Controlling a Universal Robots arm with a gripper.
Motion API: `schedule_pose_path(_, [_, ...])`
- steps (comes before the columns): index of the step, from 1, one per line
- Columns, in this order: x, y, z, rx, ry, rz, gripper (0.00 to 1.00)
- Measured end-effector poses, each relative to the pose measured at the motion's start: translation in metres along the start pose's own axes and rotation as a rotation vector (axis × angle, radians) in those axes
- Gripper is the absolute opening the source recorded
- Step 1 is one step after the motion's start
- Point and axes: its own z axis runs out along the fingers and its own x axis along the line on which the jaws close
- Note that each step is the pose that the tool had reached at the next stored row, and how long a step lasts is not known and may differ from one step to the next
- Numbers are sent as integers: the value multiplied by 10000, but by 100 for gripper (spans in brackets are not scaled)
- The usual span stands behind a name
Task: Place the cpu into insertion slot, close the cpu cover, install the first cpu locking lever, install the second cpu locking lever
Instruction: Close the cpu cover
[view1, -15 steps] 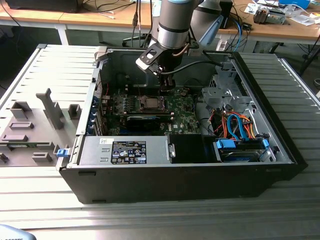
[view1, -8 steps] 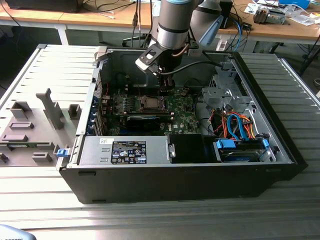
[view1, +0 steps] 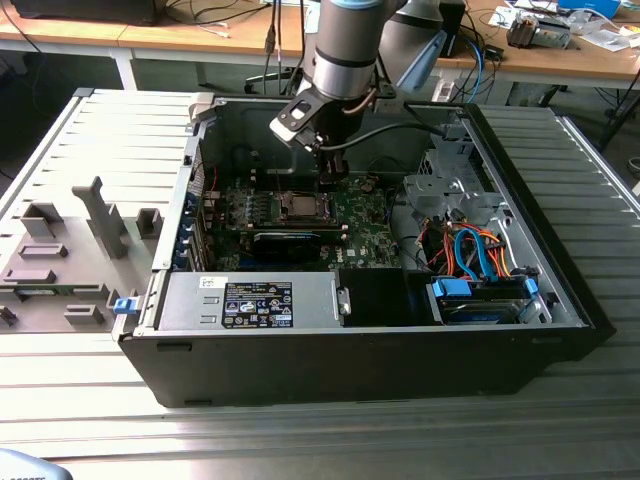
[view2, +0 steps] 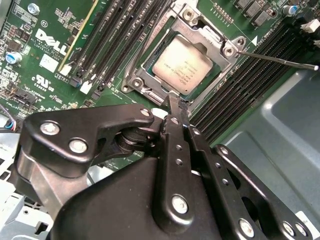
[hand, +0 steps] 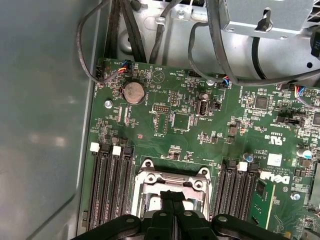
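The cpu, a silver-grey square, lies in the insertion slot on the green board. The cpu cover lies flat around it as a silvery frame. One thin locking lever sticks out free from the socket's corner, over the memory slots. My gripper is shut. Its black fingertips are pressed together at the socket's edge, just above the cover, and I see nothing between them. In the exterior view the gripper hangs inside the open computer case, right over the socket.
Long black memory slots flank the socket on both sides. A grey case wall stands close to the board. Black cables cross above the board. The power supply and a drive bay with orange and blue cables fill the case's front.
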Motion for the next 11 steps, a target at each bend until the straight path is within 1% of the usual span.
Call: schedule_pose_path(11, [6, -39, 35, -1, 2, 0, 11])
